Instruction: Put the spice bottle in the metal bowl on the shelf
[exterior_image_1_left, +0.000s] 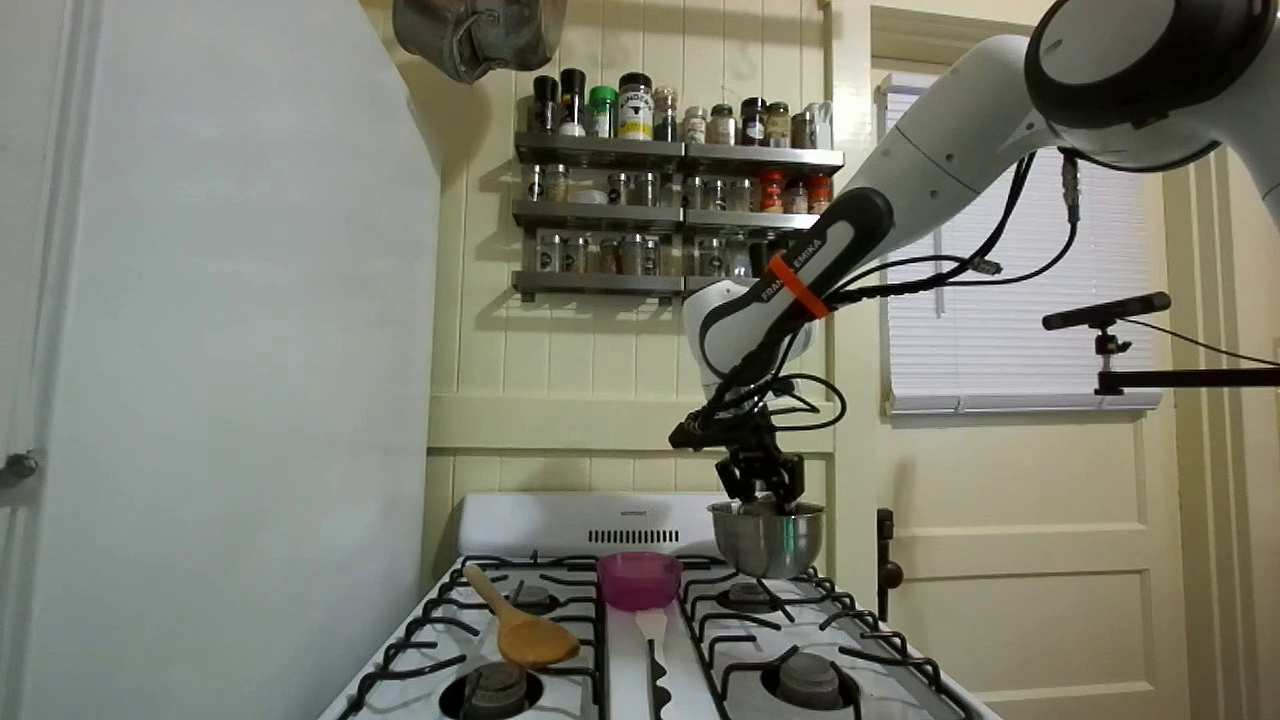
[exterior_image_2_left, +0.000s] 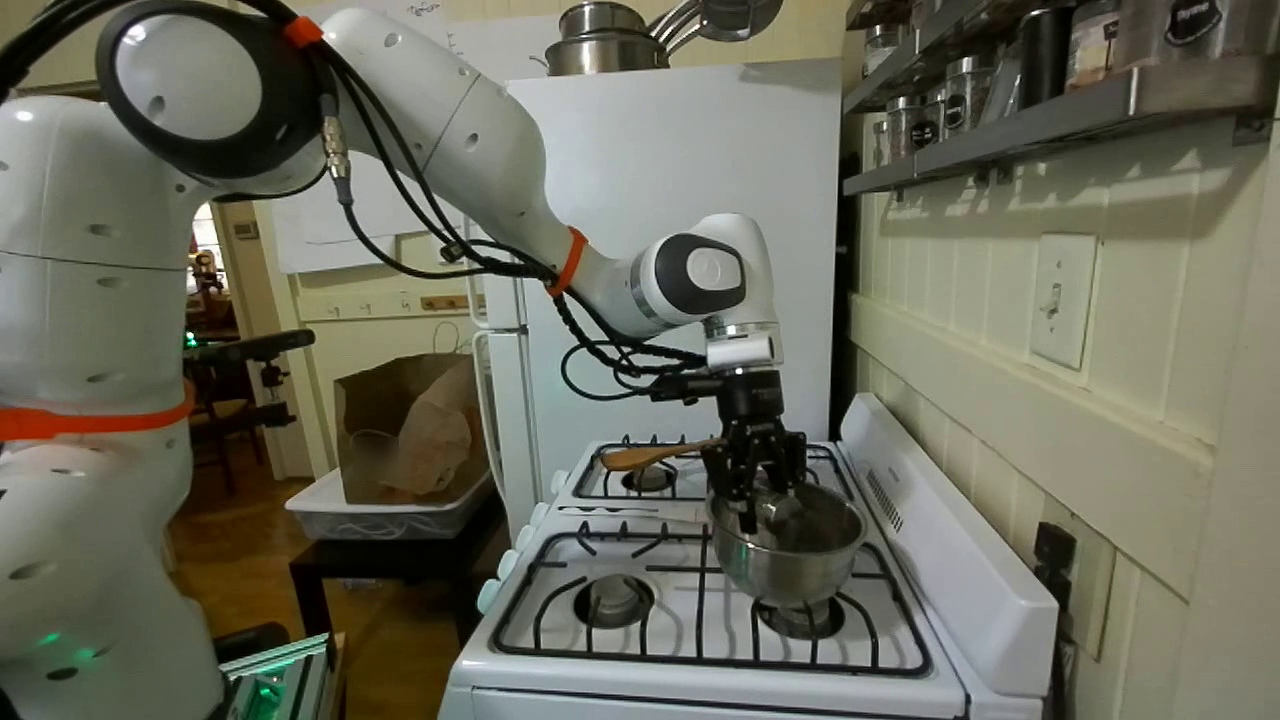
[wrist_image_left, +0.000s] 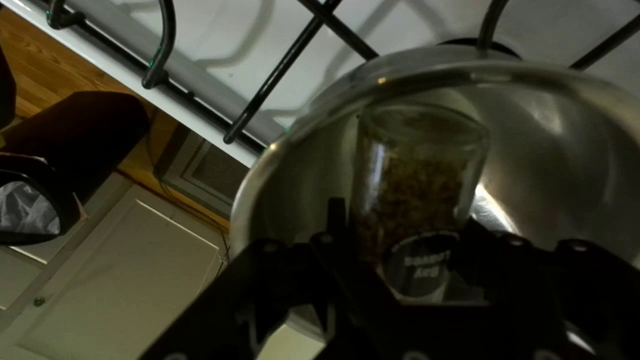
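Gripper (wrist_image_left: 406, 225): I have its jaws grasping the spice bottle (wrist_image_left: 420, 180) from both sides.
Spice bottle: glass, its label reading "Bay Leaves", upside down in my wrist view; it hangs within the mouth of the metal bowl (exterior_image_2_left: 780, 575), though I cannot tell whether they touch.
Metal bowl: over a rear burner (exterior_image_2_left: 805, 622) of the white stove (exterior_image_2_left: 560, 672).
Pink cup (exterior_image_1_left: 640, 584): on the stove, near the metal bowl.
Wooden spoon (exterior_image_1_left: 535, 640): lying farther from the metal bowl.
Shelf (exterior_image_1_left: 600, 151): on the wall (exterior_image_1_left: 565, 350) above, lined with jars (exterior_image_1_left: 634, 108).

Tool (exterior_image_1_left: 765, 497) at mouth of metal bowl (exterior_image_1_left: 768, 545)
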